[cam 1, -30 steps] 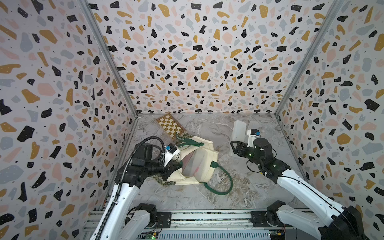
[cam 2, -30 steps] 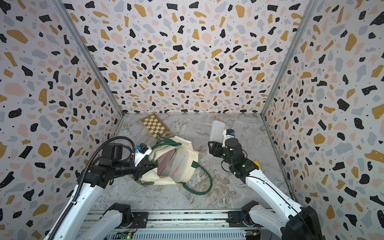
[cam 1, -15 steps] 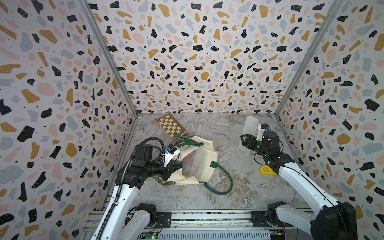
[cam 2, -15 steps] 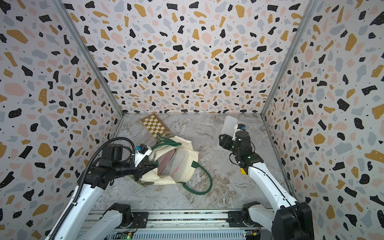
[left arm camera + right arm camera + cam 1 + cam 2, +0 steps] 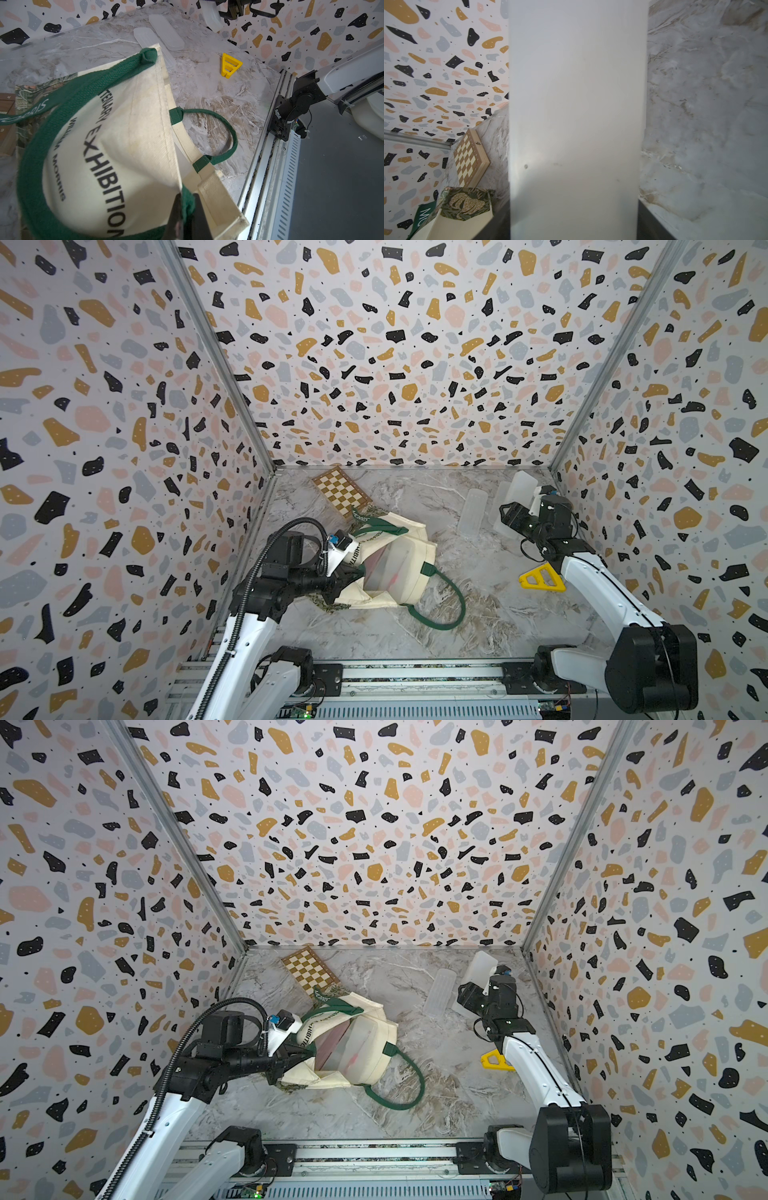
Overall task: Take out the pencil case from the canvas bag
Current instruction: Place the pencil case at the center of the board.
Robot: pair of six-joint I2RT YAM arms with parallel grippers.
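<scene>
Marble-patterned table (image 5: pixel 415 635), closed in on the far, left and right sides by terrazzo-print walls (image 5: pixel 395 364), with a metal rail (image 5: pixel 415 672) along the near edge bearing both arm bases. Left of centre: canvas bag (image 5: pixel 374 599), cream with black lettering, lying on its side with mouth agape, far end touching the wooden chessboard (image 5: pixel 340 495) near the far-left corner. One green handle (image 5: pixel 234 141) looped flat on the marble toward the near edge. At the bag's rim, left gripper (image 5: pixel 186 209) clamped on the green strap, holding that lip raised. Within the mouth, a translucent flat item (image 5: pixel 386 568) with red showing through. Far-right corner: right gripper (image 5: pixel 574 226) closed on the translucent white pencil case (image 5: pixel 575 104), held clear of the table. Just beside it, two translucent oblong pieces (image 5: pixel 472 512) flat on the marble. Near the right edge, a yellow triangular part (image 5: pixel 540 578).
</scene>
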